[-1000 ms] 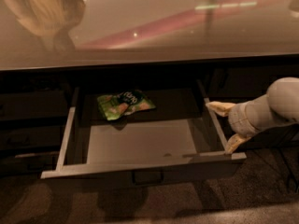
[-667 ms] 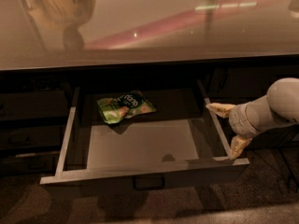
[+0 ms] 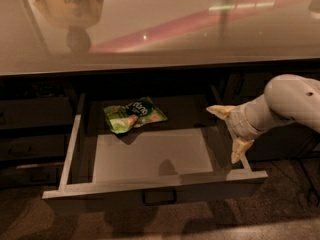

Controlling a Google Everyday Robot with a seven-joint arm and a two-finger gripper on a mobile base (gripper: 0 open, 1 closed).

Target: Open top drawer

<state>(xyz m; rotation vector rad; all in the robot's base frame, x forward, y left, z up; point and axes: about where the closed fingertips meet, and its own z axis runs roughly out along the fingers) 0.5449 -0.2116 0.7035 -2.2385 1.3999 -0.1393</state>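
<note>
Top drawer (image 3: 150,184) pulled well out.
The gripper (image 3: 231,132) is seen at its right wall, fingers spread, seemingly gripping nothing; a green packet (image 3: 134,115) lies inside.

The top drawer (image 3: 150,185) slid slightly farther out, and the end effector (image 3: 221,135) shifted inward over its side wall.

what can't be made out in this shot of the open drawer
Camera view:
- Top drawer: its back end is hidden in shadow under the counter.
- Green bag: print too small to read.
- Pincer, open by the drawer's right wall: whether it touches the wall is unclear.
- Arm: cut off by the right edge.
</note>
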